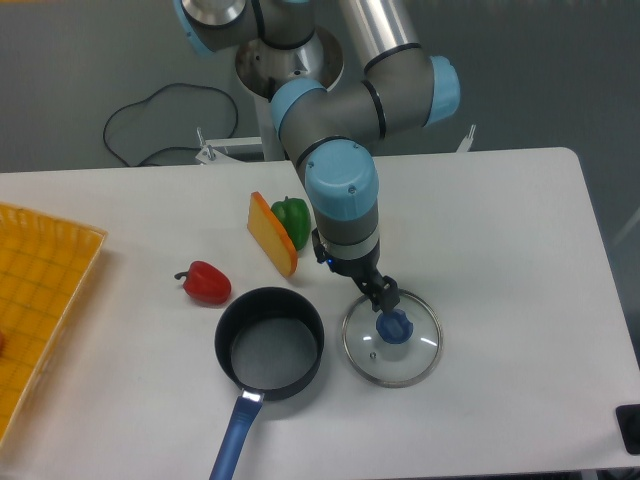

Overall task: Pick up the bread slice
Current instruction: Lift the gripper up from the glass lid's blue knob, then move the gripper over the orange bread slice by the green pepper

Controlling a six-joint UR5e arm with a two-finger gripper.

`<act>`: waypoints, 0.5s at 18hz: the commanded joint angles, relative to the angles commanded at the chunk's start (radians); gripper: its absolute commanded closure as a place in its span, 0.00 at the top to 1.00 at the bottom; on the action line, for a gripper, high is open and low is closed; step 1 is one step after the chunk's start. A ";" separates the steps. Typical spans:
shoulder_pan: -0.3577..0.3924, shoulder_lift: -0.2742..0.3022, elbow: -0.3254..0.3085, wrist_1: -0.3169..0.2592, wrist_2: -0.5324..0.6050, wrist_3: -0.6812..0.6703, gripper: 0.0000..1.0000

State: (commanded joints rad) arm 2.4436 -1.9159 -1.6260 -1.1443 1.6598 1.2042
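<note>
The bread slice (pixel 271 234) stands tilted on the white tabletop (pixel 500 240), leaning against a green pepper (pixel 293 218) just behind it. It is thin and roughly square, with a yellow-tan face turned toward the lower left and an orange crust running along its upper and right edges. Its lower corner points toward a dark pot (pixel 270 347), which sits near it with a blue handle (pixel 234 440) reaching the front edge.

The claw (pixel 384 296) hangs well to the right of the slice, over a glass lid (pixel 392 340) that lies flat beside the pot. Its dark fingers (pixel 378 290) line up in this view with the lid's blue knob (pixel 394 326); whether they are apart or together I cannot tell, since they are small and dark, and contact with the knob is unclear. The arm (pixel 340 190) comes down from behind, its blue-capped wrist joint just right of the green pepper.

A red pepper (pixel 205 283) lies left of the pot, apart from the slice. A yellow tray (pixel 40 290) is at the left edge. A black cable (pixel 160 110) loops on the floor behind.
</note>
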 joint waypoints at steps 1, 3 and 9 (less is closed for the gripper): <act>0.006 0.005 -0.017 0.000 -0.002 0.008 1.00; 0.009 0.023 -0.041 0.002 -0.003 0.009 1.00; -0.005 0.038 -0.057 -0.046 0.012 -0.015 1.00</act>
State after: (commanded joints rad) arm 2.4390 -1.8777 -1.6827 -1.1901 1.6720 1.1889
